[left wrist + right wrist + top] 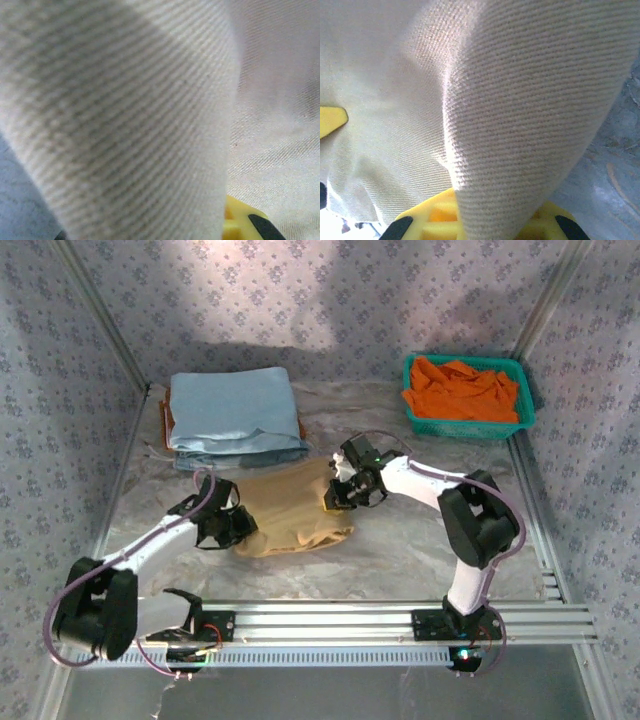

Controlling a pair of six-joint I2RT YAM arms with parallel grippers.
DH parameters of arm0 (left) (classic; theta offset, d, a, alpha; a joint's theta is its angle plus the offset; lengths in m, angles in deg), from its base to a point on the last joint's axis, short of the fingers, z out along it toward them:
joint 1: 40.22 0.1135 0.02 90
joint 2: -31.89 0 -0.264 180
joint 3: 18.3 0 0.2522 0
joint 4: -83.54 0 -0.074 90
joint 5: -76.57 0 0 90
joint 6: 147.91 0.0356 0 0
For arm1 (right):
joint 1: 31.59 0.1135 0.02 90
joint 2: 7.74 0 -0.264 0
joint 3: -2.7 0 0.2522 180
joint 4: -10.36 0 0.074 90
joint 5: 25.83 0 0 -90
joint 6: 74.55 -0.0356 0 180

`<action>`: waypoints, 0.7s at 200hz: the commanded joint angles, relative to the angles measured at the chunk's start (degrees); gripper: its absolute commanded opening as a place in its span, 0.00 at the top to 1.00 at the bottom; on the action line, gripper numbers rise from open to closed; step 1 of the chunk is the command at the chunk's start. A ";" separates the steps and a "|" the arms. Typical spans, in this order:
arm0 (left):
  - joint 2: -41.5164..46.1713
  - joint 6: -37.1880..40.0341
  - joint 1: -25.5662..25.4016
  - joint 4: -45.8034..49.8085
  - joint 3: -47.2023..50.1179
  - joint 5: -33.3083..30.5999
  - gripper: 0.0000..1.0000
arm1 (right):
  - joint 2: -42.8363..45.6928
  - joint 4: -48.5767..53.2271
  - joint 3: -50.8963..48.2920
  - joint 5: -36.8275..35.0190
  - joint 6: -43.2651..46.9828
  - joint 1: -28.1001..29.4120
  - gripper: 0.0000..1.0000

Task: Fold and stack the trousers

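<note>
From above, the tips of the left pincer and the right pincer are buried in the trousers. In the left wrist view, a blurred fold of this cloth hides how the jaws stand.

Tan twill trousers; light blue cloth; orange garment; green basket.

overhead view looks down; wrist views (both) hug the trousers.
</note>
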 commanded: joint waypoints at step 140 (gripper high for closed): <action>5.85 4.79 -1.65 18.85 -22.99 -6.61 1.00 | 12.97 6.02 8.84 -5.05 -1.38 0.52 1.00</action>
